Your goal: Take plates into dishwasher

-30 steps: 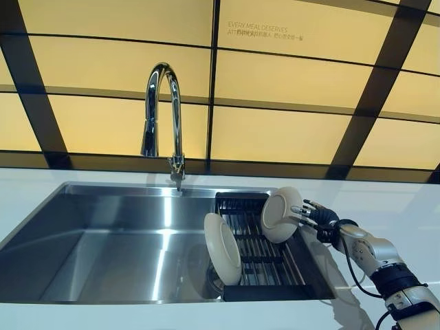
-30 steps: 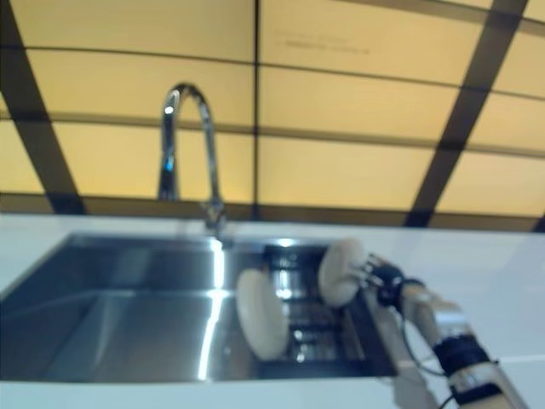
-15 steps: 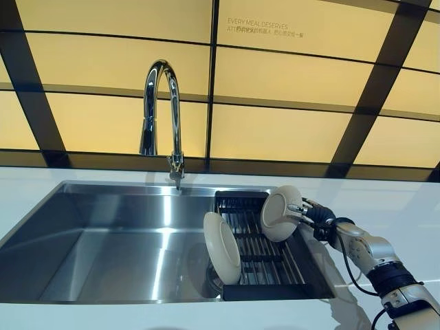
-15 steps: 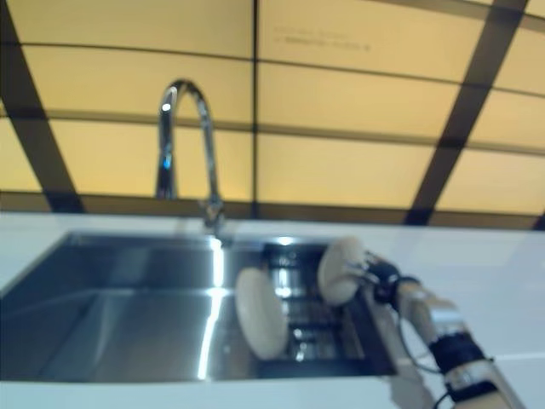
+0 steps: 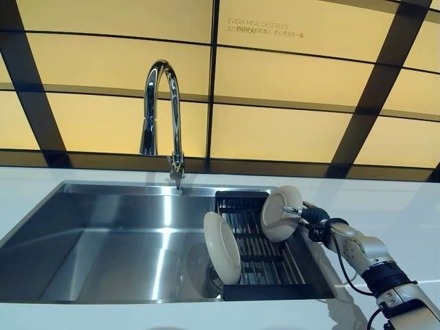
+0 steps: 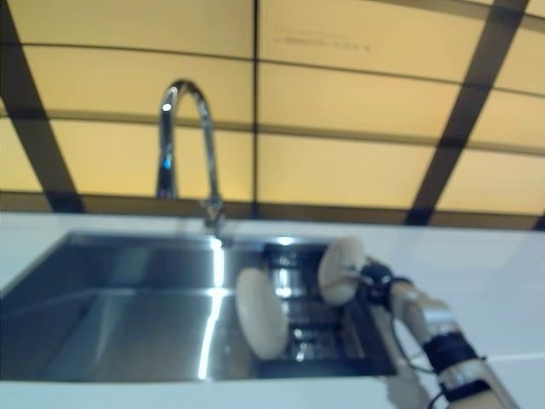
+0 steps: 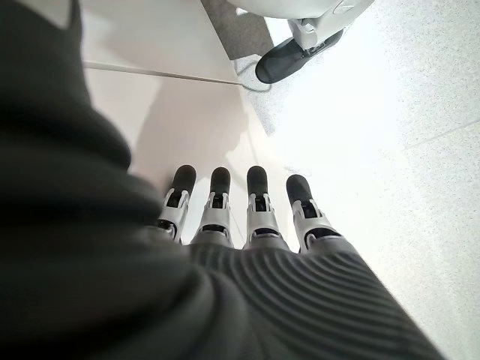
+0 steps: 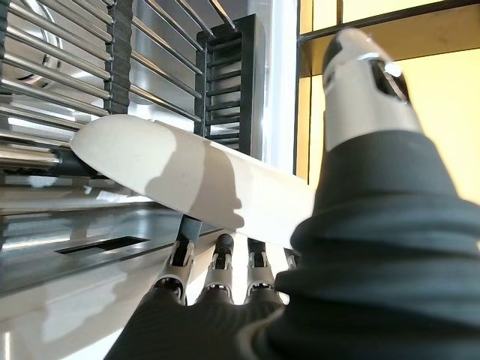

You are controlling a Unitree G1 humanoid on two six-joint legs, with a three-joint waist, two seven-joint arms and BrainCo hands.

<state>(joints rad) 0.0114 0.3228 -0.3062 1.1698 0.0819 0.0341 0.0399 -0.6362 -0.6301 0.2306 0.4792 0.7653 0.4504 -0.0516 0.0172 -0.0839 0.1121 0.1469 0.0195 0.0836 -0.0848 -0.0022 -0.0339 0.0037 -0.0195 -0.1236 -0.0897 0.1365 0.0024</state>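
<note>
Two white plates stand on edge in a black dish rack at the right end of a steel sink. My right hand is open around the rear plate's right rim, not yet gripping it. In the right wrist view the fingers lie under that plate and the thumb stands over it. The front plate leans at the rack's left side, untouched. My left hand shows only in the left wrist view, fingers straight, empty, over the floor.
A tall chrome faucet rises behind the sink's middle. White counter surrounds the sink. A yellow panelled wall with dark bars stands close behind. The sink's left basin holds nothing.
My right hand and forearm have shifted slightly left toward the rack. The rear plate stays almost where it was; the front plate has not moved.
</note>
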